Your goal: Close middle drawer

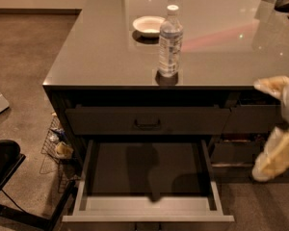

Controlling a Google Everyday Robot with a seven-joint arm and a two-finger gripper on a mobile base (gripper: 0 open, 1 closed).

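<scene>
**Q:** Where is the gripper, and in what state?

**A:** The gripper (278, 150) stands at the right edge of the view, pale against the dark fronts of the neighbouring column (245, 120). It hangs below the countertop's edge. It is spread open. It holds nothing that can be seen and touches no drawer.

**Q:** And the middle drawer?

**A:** The middle drawer (149, 207) lies to the gripper's left, apart from it. It is pulled well out of the cabinet toward the viewer. Its right wall is the edge nearest the gripper, with the neighbouring column's dark fronts between the two.

**Q:** What does it contain?

**A:** Pale grey inner walls frame a dark floor crossed by shadow. Nothing else can be made out in it.

**Q:** What lies above it?

**A:** The top drawer front (101, 121), shut and flush, with a small dark handle (147, 124) at centre. Over that sits the glossy countertop (101, 47). An upright water bottle (169, 42) stands near its front edge. A white bowl (148, 25) sits just behind the bottle, to its left.

**Q:** And the surrounding room?

**A:** Brown floor runs along the cabinet's left side. A wire basket (58, 146) rests beside the cabinet's lower left corner. A dark object (2, 162) fills the lower left of the view, well apart from the drawer.
</scene>
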